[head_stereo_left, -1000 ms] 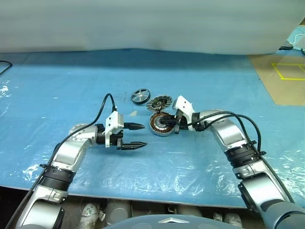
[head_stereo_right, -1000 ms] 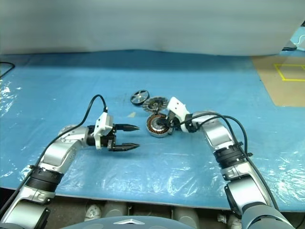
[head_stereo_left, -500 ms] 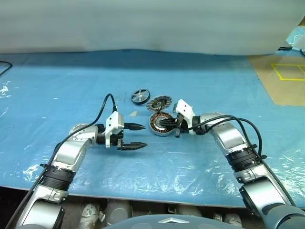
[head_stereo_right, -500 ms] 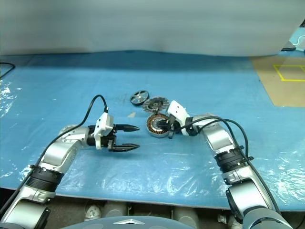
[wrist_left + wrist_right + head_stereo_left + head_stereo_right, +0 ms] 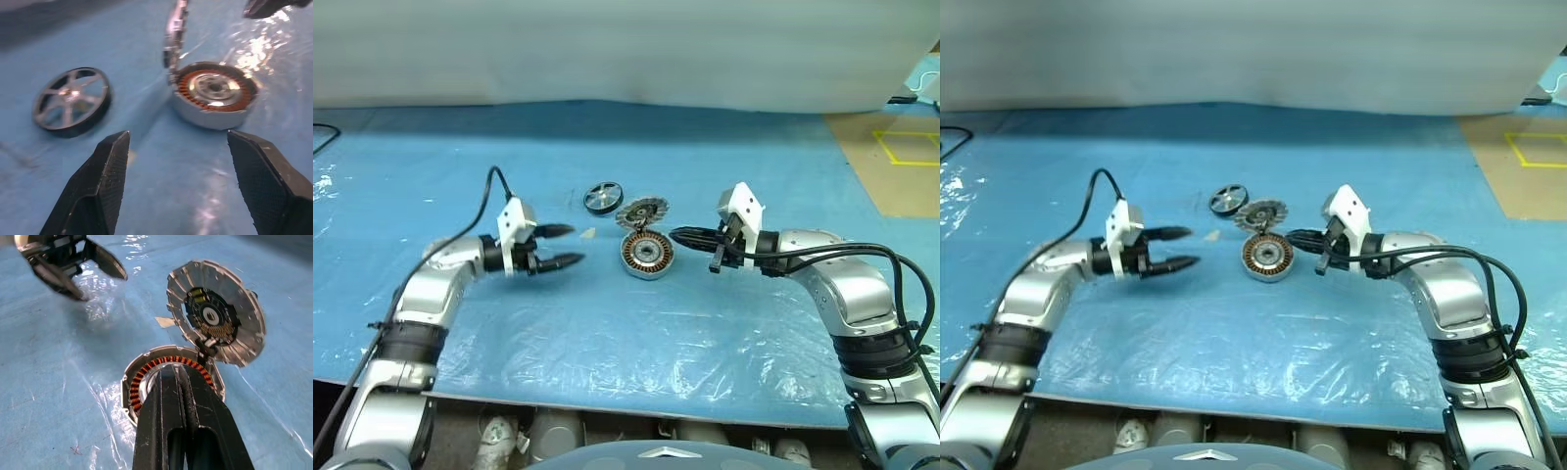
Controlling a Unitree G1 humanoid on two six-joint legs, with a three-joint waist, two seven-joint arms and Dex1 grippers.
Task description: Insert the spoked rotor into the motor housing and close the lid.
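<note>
Your left hand (image 5: 564,246) hangs released and empty, your right hand (image 5: 677,235) clenched on nothing beside the motor housing (image 5: 647,255), its lid (image 5: 641,211) up, the spoked rotor (image 5: 602,197) outside.

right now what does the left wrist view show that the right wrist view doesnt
Left wrist view alone: the rotor lying flat on the blue sheet, and the open left gripper's own fingers in front of it. It sees the lid edge-on.

Right wrist view alone: the lid's inner face with its dark centre, and the shut right gripper over the housing.

Both: the housing with its copper windings, the lid standing open at the rim, and the other arm's gripper at the edge of the view.
</note>
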